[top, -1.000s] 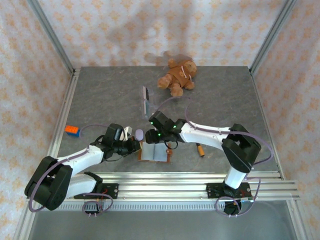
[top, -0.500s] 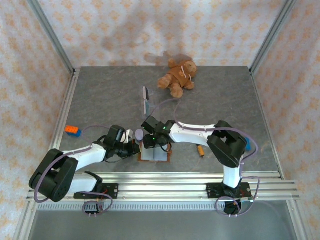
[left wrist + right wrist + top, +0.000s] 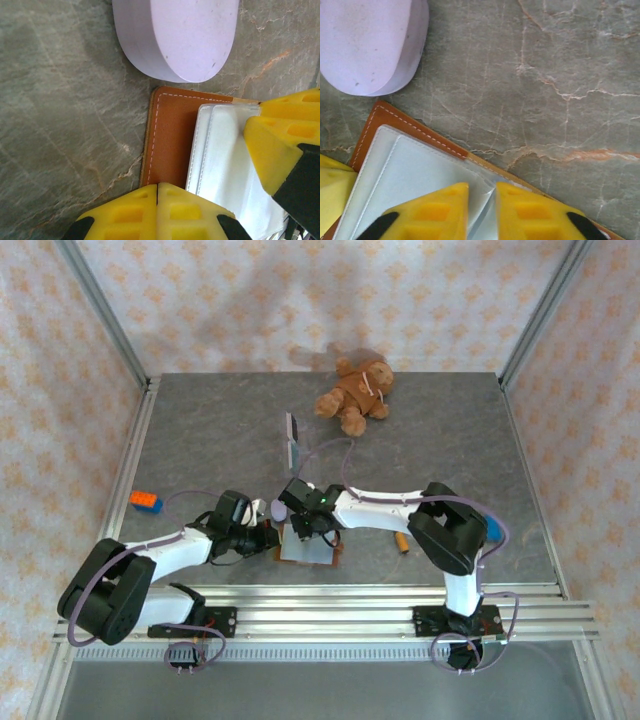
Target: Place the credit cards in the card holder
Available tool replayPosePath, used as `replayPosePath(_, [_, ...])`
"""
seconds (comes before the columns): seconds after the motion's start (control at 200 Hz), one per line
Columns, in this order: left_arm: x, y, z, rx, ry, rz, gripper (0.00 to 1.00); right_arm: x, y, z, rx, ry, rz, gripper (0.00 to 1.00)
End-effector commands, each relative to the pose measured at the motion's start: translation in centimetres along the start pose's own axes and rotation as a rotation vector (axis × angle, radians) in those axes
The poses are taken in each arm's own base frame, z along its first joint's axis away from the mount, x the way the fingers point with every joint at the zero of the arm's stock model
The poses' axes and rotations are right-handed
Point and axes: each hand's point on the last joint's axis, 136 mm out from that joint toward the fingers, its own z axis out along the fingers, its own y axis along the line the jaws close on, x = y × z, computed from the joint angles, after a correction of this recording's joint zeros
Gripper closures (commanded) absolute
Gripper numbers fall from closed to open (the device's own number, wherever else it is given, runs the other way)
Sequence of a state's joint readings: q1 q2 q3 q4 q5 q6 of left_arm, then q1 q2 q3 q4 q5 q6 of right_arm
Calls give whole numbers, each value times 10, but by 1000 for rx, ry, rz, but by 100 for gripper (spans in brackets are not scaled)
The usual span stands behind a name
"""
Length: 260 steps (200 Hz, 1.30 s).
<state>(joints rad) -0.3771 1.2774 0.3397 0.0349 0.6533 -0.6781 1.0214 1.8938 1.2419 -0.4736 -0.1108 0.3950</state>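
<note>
The holder point(image 3: 312, 552) lies open and flat at the lower middle of the top view, pale pockets up. The left gripper point(image 3: 157, 192) is shut tight, its tips on the holder's brown left edge. The right gripper point(image 3: 481, 195) sits over the pale pockets with its jaws almost together. I cannot tell if it pinches a pocket edge. The cards point(image 3: 292, 440) lie straight above the holder in the top view, long sides running up and down the frame, apart from both grippers. The right gripper is nearer them. I think it should fetch them, since the left one seems to pin the holder.
</note>
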Motion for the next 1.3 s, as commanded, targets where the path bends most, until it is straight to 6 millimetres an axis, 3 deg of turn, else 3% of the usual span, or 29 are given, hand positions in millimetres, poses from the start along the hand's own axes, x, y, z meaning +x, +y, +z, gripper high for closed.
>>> replayPosePath(0.0, [10,37,-1,-157,16,-26,100,-1,-4,-6,33,-18,-30,83])
replayPosePath(0.185, [9,31,-4,-148,22,-22,100,3,0,-8,-16,-21,-75,91])
replayPosePath(0.496, [-9,-20,-30,-15,-26,31,98,7,10,-7,-134,-43,-79,95])
replayPosePath(0.721, [-12,-47,-28,127,-19,-6,91,5,7,-2,-231,-71,-13,97])
replayPosePath(1.137, [-7,-41,-6,162,25,-80,73,7,-3,3,-315,-85,73,100])
replayPosePath(1.297, [-4,-37,-2,151,39,-94,72,7,-3,4,-320,-83,78,100])
